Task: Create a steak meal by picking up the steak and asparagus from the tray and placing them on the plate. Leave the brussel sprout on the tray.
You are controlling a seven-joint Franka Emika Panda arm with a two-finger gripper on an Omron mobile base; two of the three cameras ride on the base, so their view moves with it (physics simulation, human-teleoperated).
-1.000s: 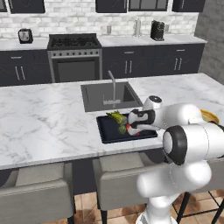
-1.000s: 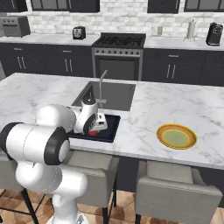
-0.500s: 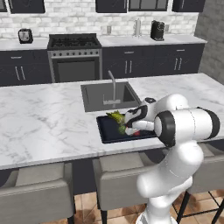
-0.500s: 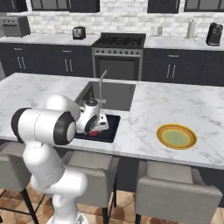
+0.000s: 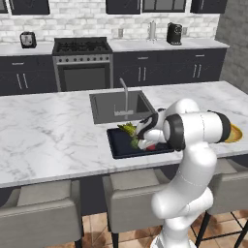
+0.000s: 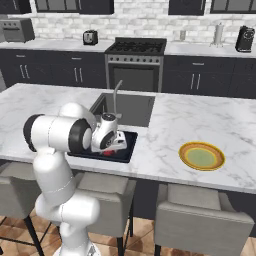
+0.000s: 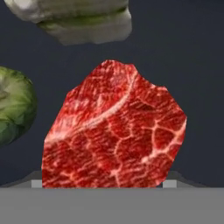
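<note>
The steak [image 7: 113, 131], a red marbled chunk, lies flat on the black tray [image 7: 192, 65] right in front of the hand. My gripper [image 7: 103, 183] is down over it, one fingertip [image 7: 37, 181] at each of its side edges; the frames do not show whether they press on it. The brussel sprout [image 7: 13, 105] sits to the steak's left and the asparagus [image 7: 74, 17] beyond it. From the base, the gripper [image 5: 145, 140] hangs low over the tray [image 5: 118, 147], with the asparagus [image 5: 127, 129], brussel sprout [image 5: 134, 143] and steak [image 5: 151, 147] around it. The plate [image 6: 201, 156] stands empty to the right.
The tray lies on the marble island just in front of the grey sink [image 5: 109, 106] and its faucet [image 5: 126, 94]. My arm's upper link [image 5: 198, 131] covers most of the plate in the left base view. Stools [image 6: 200, 220] stand below the island's near edge.
The arm's elbow has swung round while the hand stayed low over the tray. The food has not moved.
</note>
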